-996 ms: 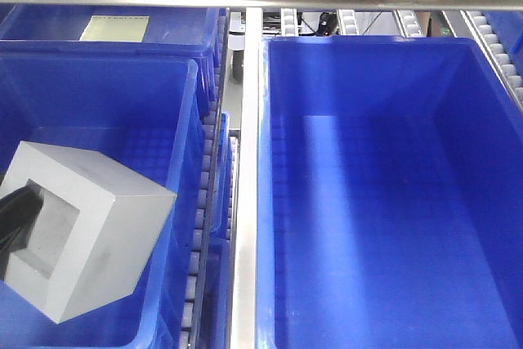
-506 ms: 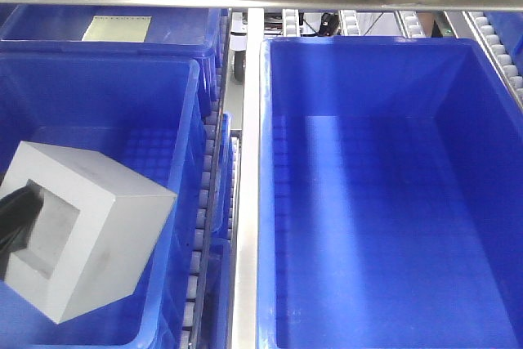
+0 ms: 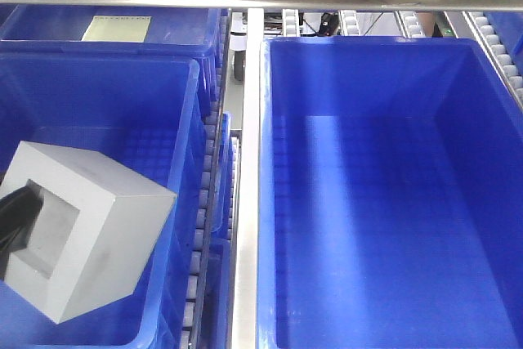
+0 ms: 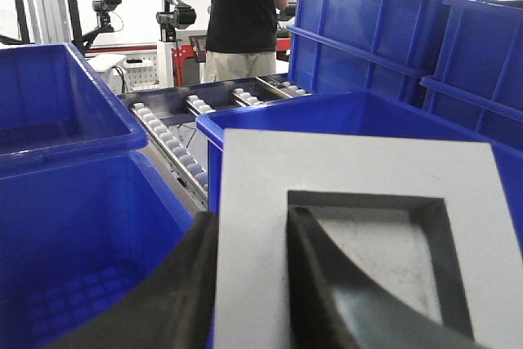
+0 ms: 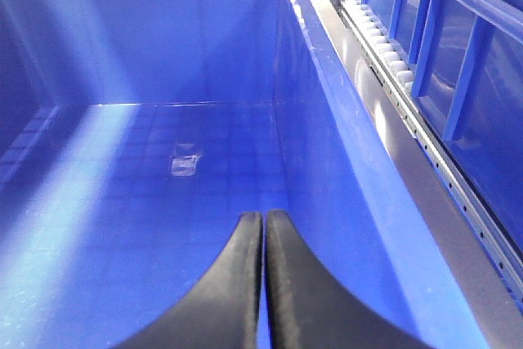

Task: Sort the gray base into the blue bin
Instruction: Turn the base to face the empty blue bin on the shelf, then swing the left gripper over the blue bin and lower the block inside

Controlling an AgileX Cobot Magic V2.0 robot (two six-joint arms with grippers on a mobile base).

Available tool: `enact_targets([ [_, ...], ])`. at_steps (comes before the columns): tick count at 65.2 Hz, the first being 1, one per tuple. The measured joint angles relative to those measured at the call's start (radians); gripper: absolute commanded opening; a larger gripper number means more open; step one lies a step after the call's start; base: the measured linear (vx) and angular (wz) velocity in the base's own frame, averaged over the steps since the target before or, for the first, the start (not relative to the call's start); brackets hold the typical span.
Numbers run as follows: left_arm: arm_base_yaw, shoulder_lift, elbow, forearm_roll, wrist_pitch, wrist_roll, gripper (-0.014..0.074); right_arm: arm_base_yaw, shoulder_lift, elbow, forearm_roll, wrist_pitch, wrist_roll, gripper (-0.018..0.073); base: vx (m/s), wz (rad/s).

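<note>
Gray and matte, the base (image 3: 86, 234) hangs tilted over the left bin (image 3: 176, 67), its recessed face turned toward the left claw (image 4: 249, 284). That claw grasps it by one wall of the recess: one finger sits inside the recess, the other presses on the outer side of the block. The hold is thin and off-centre, so the block could pivot on that wall or slip out if the arm swings quickly, and then it might drop wherever it happens to be.

A second risk is the crossing itself. If the target is the right bin (image 3: 265, 202), the base must pass over the metal rail (image 3: 245, 226) and the roller strip (image 3: 200, 226) between the crates; carried too low, a corner could catch a rim. Which crate is meant cannot be told from colour alone, since all are blue.

The right claw (image 5: 263, 284) is clenched on nothing, fingers pressed together, raised over the near end of the right bin, where it could be in the way of a drop.

Counts: one base, two claws, three bins in the front view, one person (image 4: 243, 14) standing in the background.
</note>
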Motion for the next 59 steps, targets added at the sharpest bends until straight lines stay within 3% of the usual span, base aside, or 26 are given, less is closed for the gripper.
enact_targets([
  [40,0.0,0.003,0.0,0.004,-0.008,0.0,-0.0006,0.0,0.0,0.0,0.0,-0.002,0.0,-0.0005,0.0,0.0],
  [50,-0.026,0.073,0.0,0.076,-0.115,0.001,-0.0006,0.0,0.0,0.0,0.0,-0.003,0.0,-0.0005,0.0,0.0],
  [59,-0.106,0.215,-0.022,0.158,-0.244,0.001,-0.0006,0.0,0.0,0.0,0.0,-0.003,0.0,-0.0005,0.0,0.0],
])
